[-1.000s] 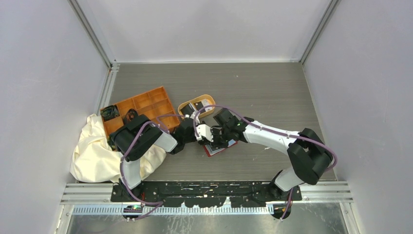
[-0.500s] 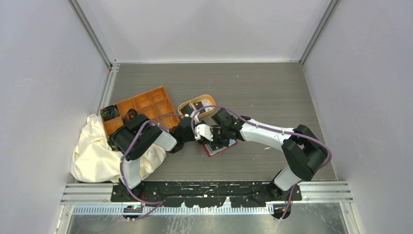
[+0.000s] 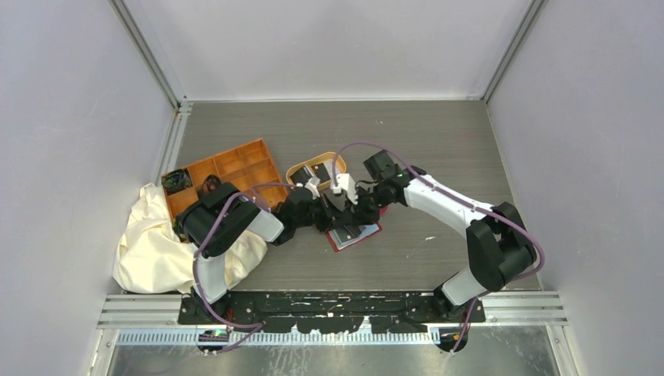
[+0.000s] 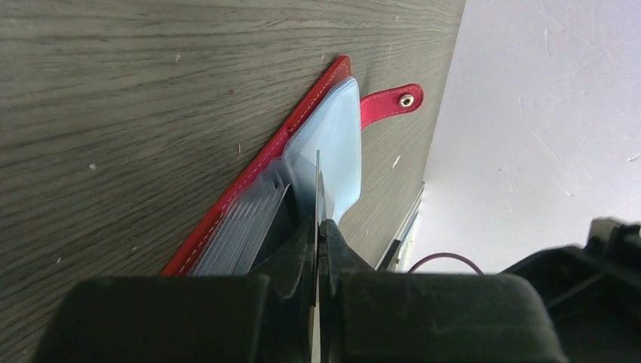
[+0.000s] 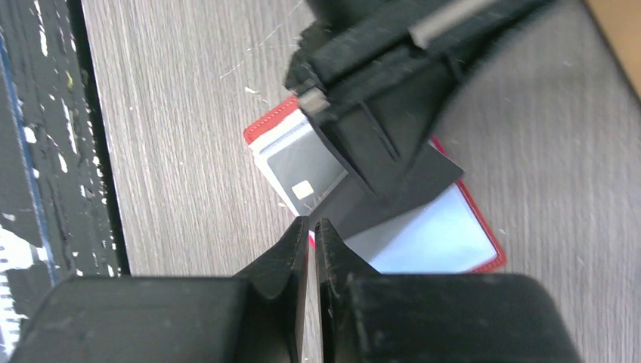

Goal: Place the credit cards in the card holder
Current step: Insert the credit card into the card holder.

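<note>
Red and lying open on the grey counter, the card holder sits right in front of the left gripper. In the left wrist view it runs long-ways from the lower left up to the upper right, and its snap tab sticks out at the top. The left gripper is squeezed tight on a dark credit card. From its own camera the card shows only as a thin line standing on its edge, pointing up at the clear sleeves. This is the arm that is nearer and has the job in hand: I think the card has to go forward and down into one sleeve, along the holder's long side. The right gripper is low in its own view, just beside the holder. It is almost closed, with only a thin slit, and it has nothing in it. One sleeve already shows a grey card with a small chip. I cannot tell if the dark card's edge is inside a sleeve yet, because the left gripper covers that spot. In the top view both arms hide most of the holder
</note>
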